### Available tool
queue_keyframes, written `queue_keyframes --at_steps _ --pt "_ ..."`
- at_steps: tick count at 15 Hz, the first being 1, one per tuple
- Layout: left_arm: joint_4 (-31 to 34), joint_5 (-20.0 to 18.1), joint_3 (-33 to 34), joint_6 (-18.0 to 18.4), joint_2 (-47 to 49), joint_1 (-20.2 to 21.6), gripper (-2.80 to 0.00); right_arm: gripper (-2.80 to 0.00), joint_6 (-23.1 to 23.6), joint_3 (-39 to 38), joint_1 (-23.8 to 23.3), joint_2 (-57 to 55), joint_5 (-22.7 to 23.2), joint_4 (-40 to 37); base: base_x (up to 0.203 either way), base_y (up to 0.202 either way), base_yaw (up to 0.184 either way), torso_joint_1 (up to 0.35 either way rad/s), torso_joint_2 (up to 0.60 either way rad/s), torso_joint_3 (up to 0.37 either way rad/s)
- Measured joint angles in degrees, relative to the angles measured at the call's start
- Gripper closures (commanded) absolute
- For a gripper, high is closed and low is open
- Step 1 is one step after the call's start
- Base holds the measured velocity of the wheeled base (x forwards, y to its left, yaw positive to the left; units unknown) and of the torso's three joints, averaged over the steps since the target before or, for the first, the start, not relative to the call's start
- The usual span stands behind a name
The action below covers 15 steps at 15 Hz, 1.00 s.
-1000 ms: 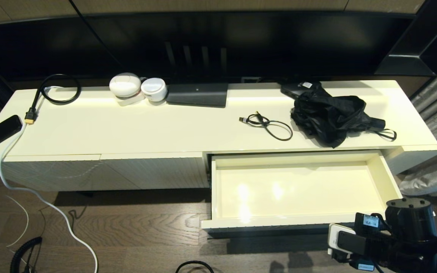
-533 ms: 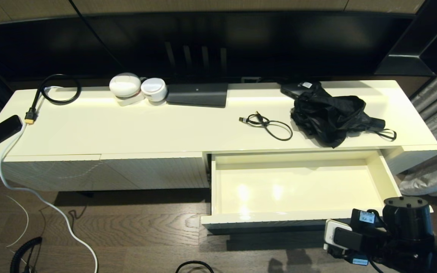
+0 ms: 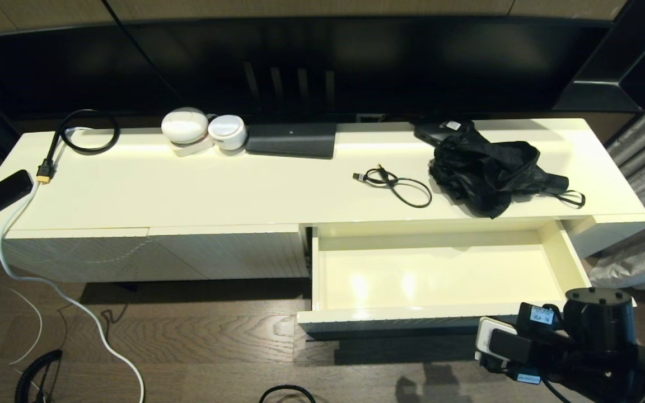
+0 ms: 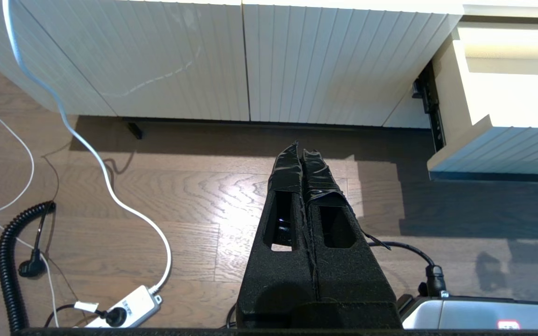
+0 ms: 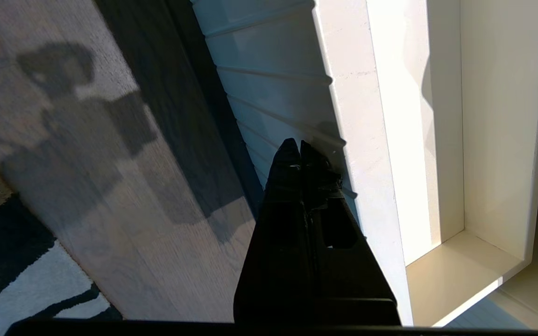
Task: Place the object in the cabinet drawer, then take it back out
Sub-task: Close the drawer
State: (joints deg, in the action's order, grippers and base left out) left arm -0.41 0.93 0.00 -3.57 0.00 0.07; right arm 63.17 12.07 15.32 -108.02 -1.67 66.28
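The cabinet drawer (image 3: 401,314) stands pulled out at the right of the cream cabinet, and its smooth inside holds nothing. Its ribbed front (image 5: 273,84) shows in the right wrist view. My right gripper (image 5: 299,145) is shut, with its tips against that front near the top edge. In the head view only the right arm (image 3: 599,330) shows, low at the drawer's right front corner. A crumpled black bag (image 3: 490,168) and a short black cable (image 3: 398,184) lie on the cabinet top behind the drawer. My left gripper (image 4: 299,148) is shut and empty over the floor, left of the drawer (image 4: 498,149).
White round devices (image 3: 202,129), a flat black box (image 3: 291,140) and a coiled black cable (image 3: 90,131) lie on the cabinet top. A white cord (image 3: 48,285) hangs to the wooden floor. A power strip (image 4: 124,308) and a coiled cord (image 4: 10,261) lie on the floor.
The drawer has slid part of the way back into the cabinet. My right arm has moved forward with its front. The things on top have not moved.
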Motion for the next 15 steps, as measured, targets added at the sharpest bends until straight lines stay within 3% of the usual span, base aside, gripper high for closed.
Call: queue_keyframes --at_steps 15 --pt "-0.02 0.01 0.00 0.00 0.00 -0.02 0.00 0.00 -1.27 7.13 -0.02 -1.31 -0.29 0.60 0.000 0.000 0.000 0.000 0.00 0.000"
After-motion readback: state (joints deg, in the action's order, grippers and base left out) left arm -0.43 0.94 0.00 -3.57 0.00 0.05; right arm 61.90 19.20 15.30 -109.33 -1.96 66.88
